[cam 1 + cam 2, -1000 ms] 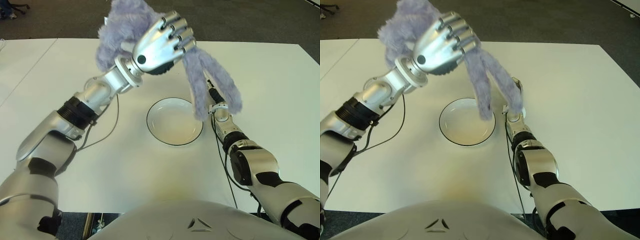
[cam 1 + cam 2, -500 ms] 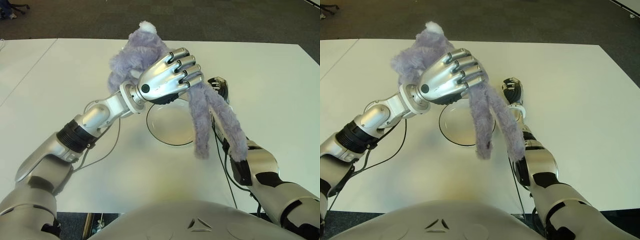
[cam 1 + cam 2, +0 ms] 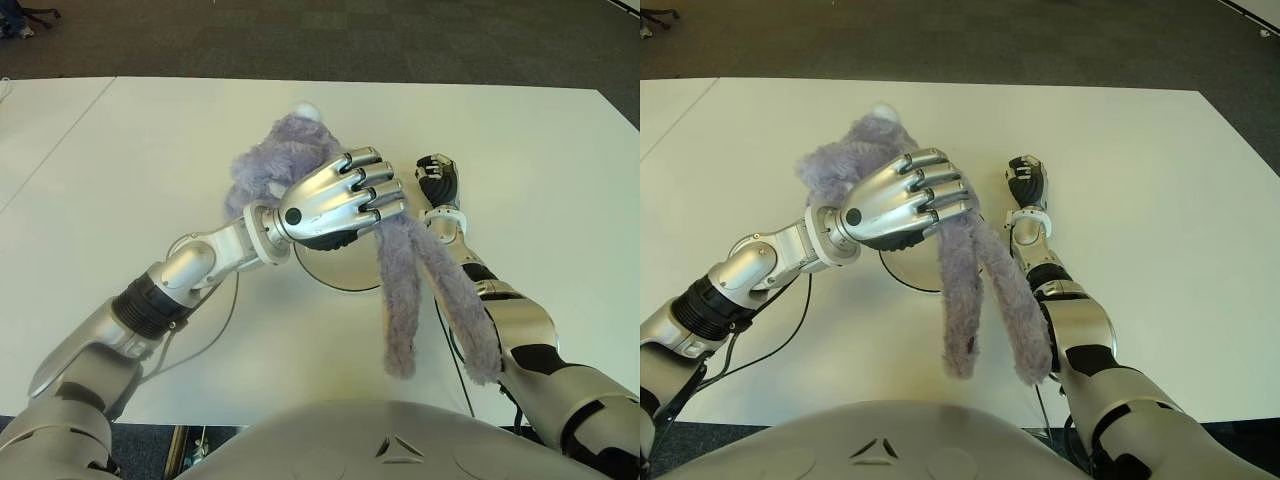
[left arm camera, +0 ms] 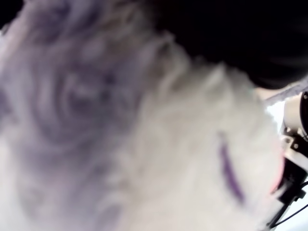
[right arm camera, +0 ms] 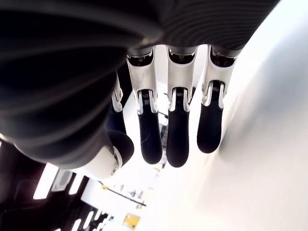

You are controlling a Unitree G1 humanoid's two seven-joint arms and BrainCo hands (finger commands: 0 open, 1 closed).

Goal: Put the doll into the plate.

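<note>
The doll (image 3: 290, 165) is a plush toy with long purple fur, so we judge it light, soft and floppy, not fragile and not slippery; its 2 long limbs hang loose below the grip and reach down toward the near edge of the table (image 3: 120, 160). Because the body gives way under pressure, we think the thick middle part is the good place to hold it, and the hanging limbs will follow wherever the body goes. The left hand (image 3: 335, 200) is clenched around this middle part, with the metal fingers (image 3: 372, 190) curled over the fur, and it carries the doll in the air above the plate (image 3: 345, 278). Only a small part of the plate's dark rim shows under the hand, so the doll hides most of it. In the left wrist view the fur fills almost all of the picture, which agrees with a full grasp. The doll is not in the plate yet, and we cannot tell if any of it touches the plate. The right hand (image 3: 437, 180) shows just beside the plate on its right side; its fingers (image 5: 177, 139) are half curled, holding nothing, close to the white table.
</note>
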